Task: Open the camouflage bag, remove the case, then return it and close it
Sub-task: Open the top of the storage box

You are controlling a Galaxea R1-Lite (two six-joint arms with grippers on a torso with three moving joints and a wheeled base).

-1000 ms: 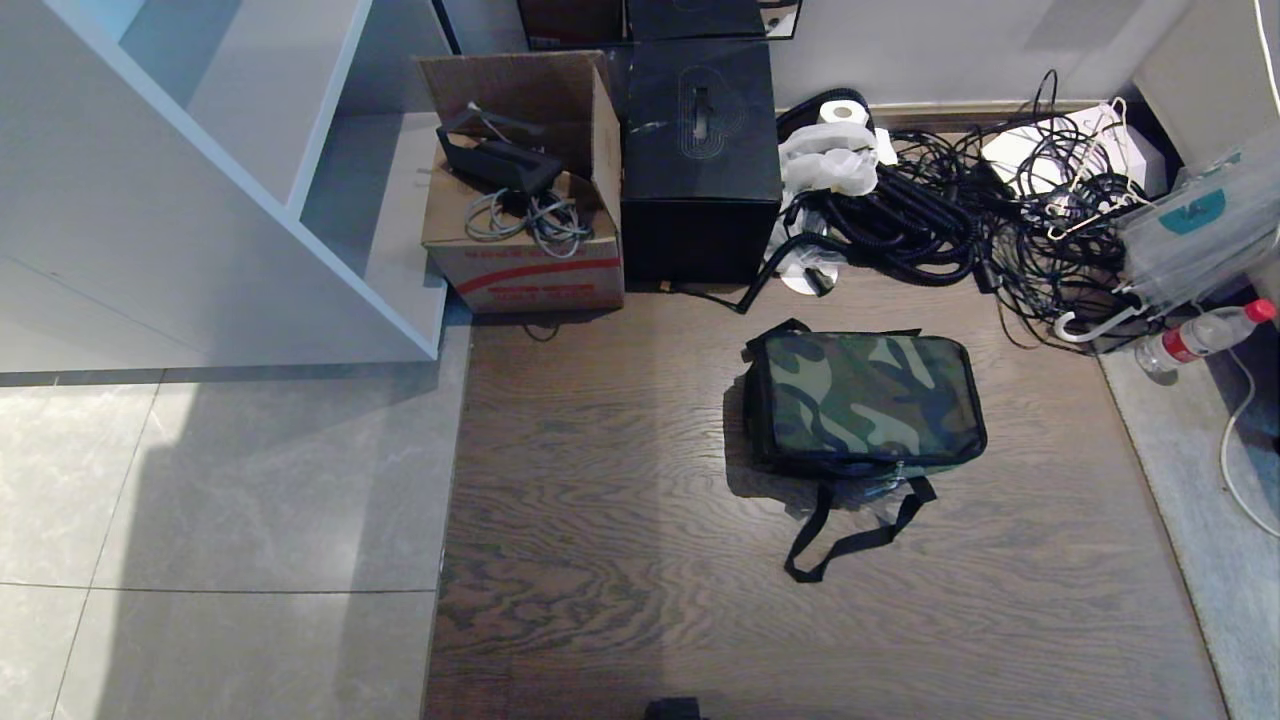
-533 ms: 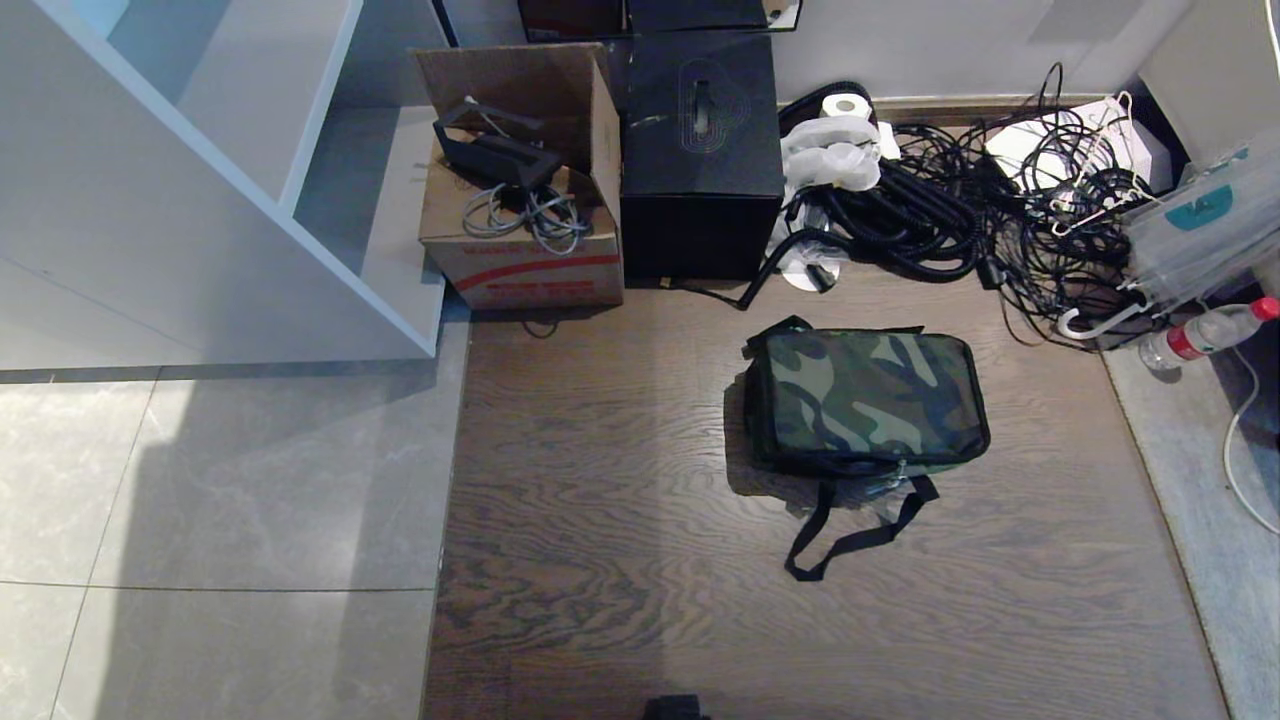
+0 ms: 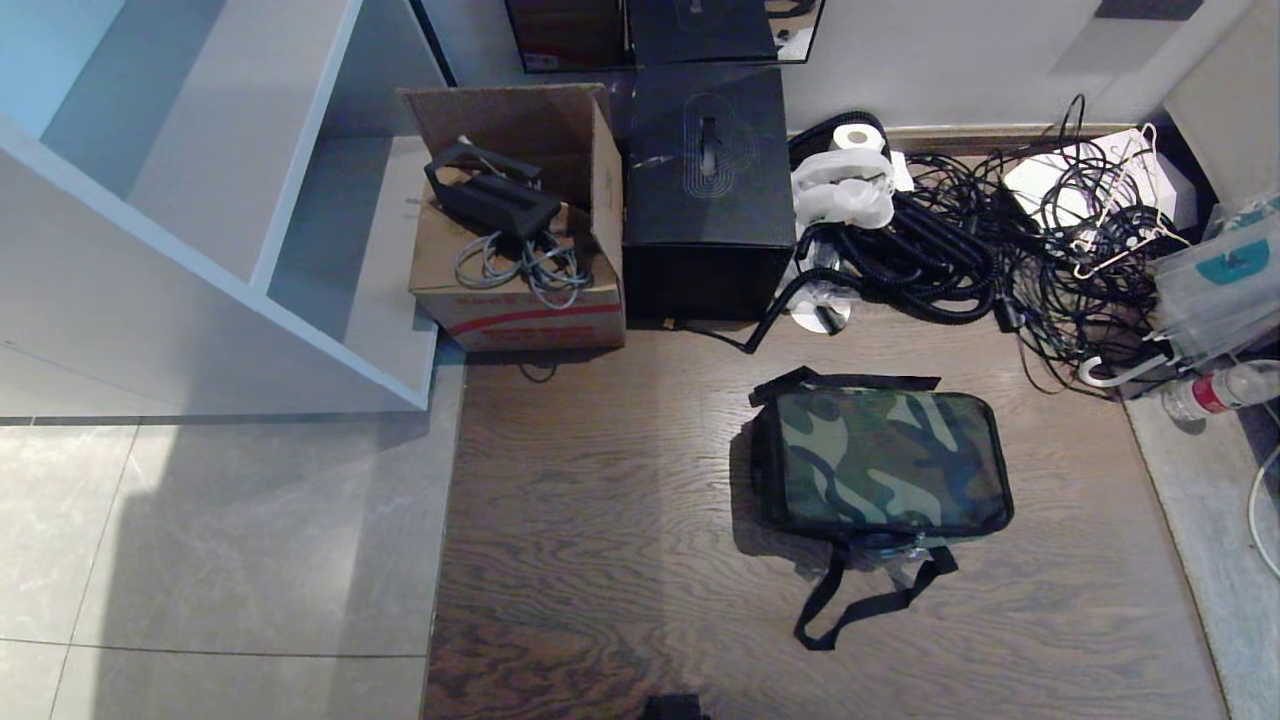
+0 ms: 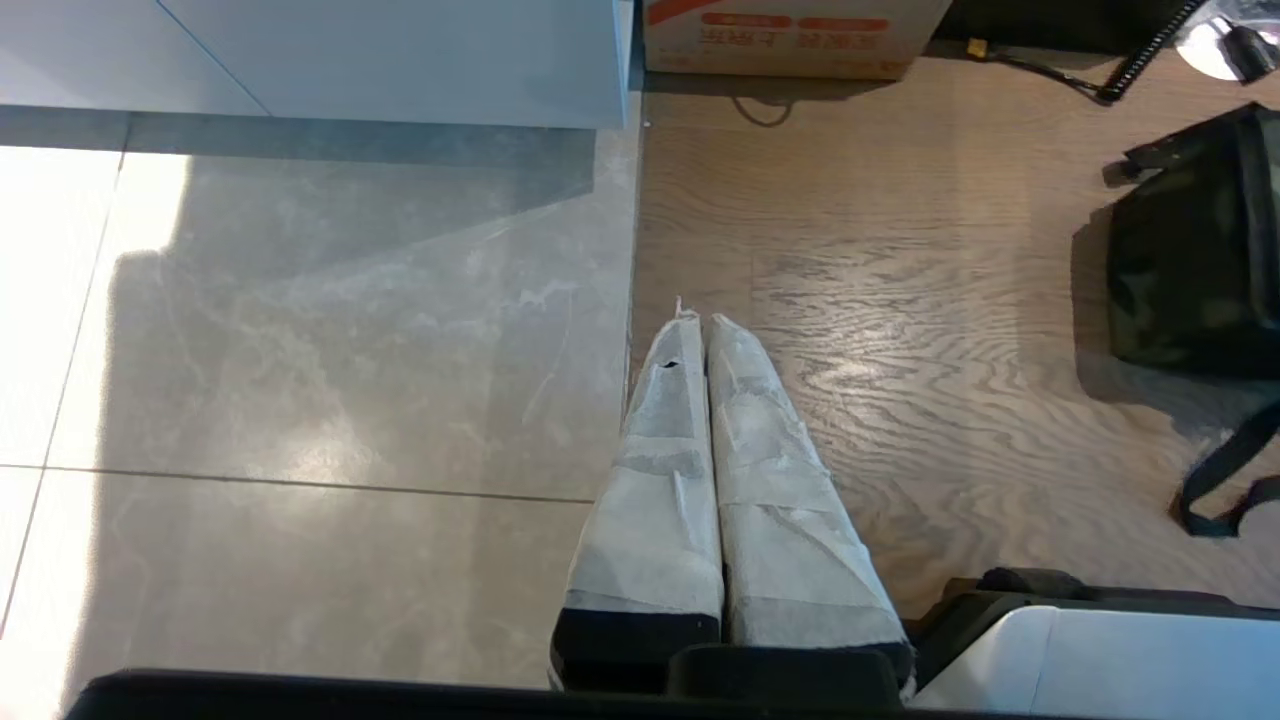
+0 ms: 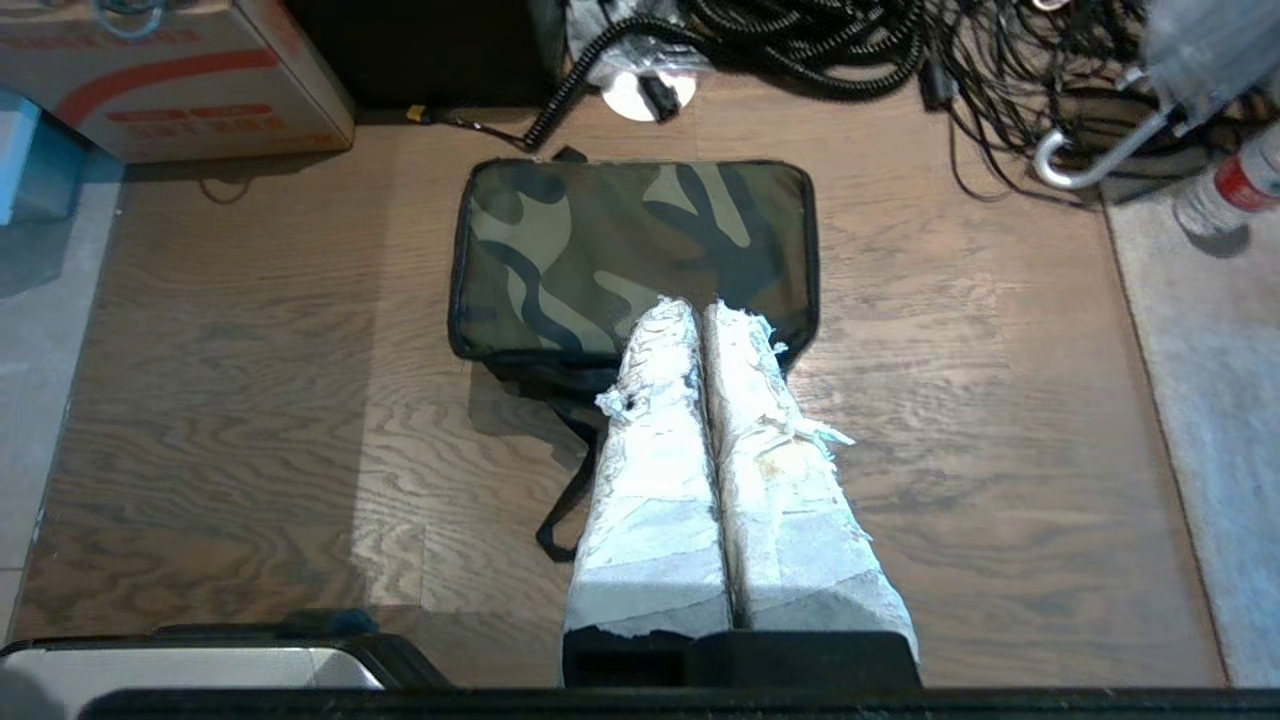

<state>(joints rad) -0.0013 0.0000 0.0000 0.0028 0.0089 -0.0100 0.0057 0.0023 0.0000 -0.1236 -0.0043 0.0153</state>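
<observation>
From where I sit nothing of the task is done yet: the camouflage bag (image 3: pixel 885 462) lies flat on the wooden floor (image 3: pixel 600 520), lid down and, as far as I can tell, zipped along its edge, so opening, lifting the case out, returning it and closing all remain. The case itself is not visible; I judge it is inside the bag, but I cannot confirm that.

In the head view the bag sits at about four o'clock from centre, its black strap (image 3: pixel 860 605) trailing toward six o'clock. The tall black cube box (image 3: pixel 708 190) stands closed at twelve o'clock, contents unseen. Beside it at ten o'clock the open cardboard box (image 3: pixel 515 215) holds a dark device with a bundle of grey cable. A tangle of black cords (image 3: pixel 1000 250) fills two o'clock.

The right gripper (image 5: pixel 697 306) hangs short of the bag's near edge, its taped fingers pressed together and holding nothing. The left gripper (image 4: pixel 697 320) is parked over the floor, clear of the bag, fingers likewise together and empty.
</observation>
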